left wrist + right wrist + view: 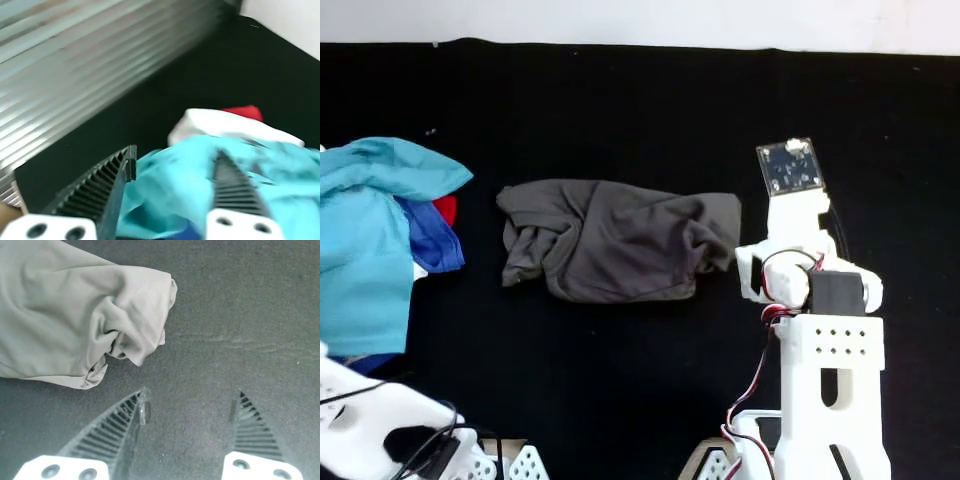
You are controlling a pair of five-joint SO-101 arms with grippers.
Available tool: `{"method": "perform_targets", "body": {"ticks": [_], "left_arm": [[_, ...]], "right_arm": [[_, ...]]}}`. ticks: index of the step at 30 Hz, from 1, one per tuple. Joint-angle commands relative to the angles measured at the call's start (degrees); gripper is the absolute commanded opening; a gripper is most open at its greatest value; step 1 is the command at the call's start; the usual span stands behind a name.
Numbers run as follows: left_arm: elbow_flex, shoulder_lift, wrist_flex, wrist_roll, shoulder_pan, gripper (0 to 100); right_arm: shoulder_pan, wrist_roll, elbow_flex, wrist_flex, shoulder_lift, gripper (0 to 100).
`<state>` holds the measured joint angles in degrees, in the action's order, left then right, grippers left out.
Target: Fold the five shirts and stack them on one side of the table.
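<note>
1. Grey shirt point(615, 240) lies crumpled near the middle of the black table point(620, 90). The other shirts are heaped at the left edge: cyan shirt point(365, 240) on top, blue shirt point(435, 245) and red shirt point(445, 209) peeking out beside it.
2. Right gripper point(192, 397): jaws apart, empty, over bare table just beside the grey shirt's bunched corner, not touching it.
3. Left gripper point(175, 160): jaws apart, empty, above the cyan shirt.
4. Judgement: the step in hand is flattening the grey shirt. Pinch the corner's outer layer only, low against the table, and draw it toward the right edge. Leave folding until the bunching is out.
5. Views: the high view gives the grey shirt's whole outline and the heap's place. The right wrist view resolves the corner's twist and its gap to the jaws. The left wrist view brings out a white garment point(215, 125) next to the cyan.
</note>
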<state>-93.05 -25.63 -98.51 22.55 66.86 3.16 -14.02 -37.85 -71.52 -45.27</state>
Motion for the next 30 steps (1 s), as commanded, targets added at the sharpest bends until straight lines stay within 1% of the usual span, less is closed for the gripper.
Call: {"method": "perform_targets", "body": {"ticks": [1, 4, 8, 12, 14, 16, 17, 19, 21, 23, 30], "left_arm": [[-0.75, 5.05, -2.90, 0.09, -8.40, 28], [2.68, 7.25, -2.90, 0.09, -15.87, 26], [14.02, 10.68, -2.99, -0.44, -23.96, 26], [34.51, 16.40, -3.08, -2.37, -29.85, 26], [47.25, 19.30, -2.90, -2.73, -34.07, 26], [59.65, 21.05, -2.73, -2.64, -40.04, 26], [65.54, 21.05, -1.76, -2.64, -43.12, 26], [76.00, 21.14, 3.60, -2.64, -47.96, 26], [83.38, 21.23, 9.93, -4.31, -49.71, 26], [87.34, 21.23, 13.89, -6.42, -49.80, 26], [92.09, 21.67, 14.68, -7.03, -49.63, 26]], "right_arm": [[0.40, 0.62, 1.89, 0.75, 0.22, 25.7], [0.66, 0.62, 2.33, 0.75, 0.22, 25.7], [5.41, 0.62, 2.42, 0.40, 0.31, 25.9], [10.59, 0.70, 3.12, 0.57, 3.65, 25.9], [11.21, 2.20, 5.23, 0.40, 7.87, 25.9], [11.30, 4.66, 7.87, 0.31, 12.79, 26.1], [11.38, 5.19, 9.19, 0.31, 15.16, 27.0], [12.18, 5.54, 11.91, 0.66, 19.65, 32.4], [13.58, 5.54, 14.73, 0.75, 23.96, 38.1], [15.60, 5.45, 17.19, 0.84, 28.53, 39.5], [22.46, 5.54, 25.36, 5.05, 47.52, 39.2]]}}
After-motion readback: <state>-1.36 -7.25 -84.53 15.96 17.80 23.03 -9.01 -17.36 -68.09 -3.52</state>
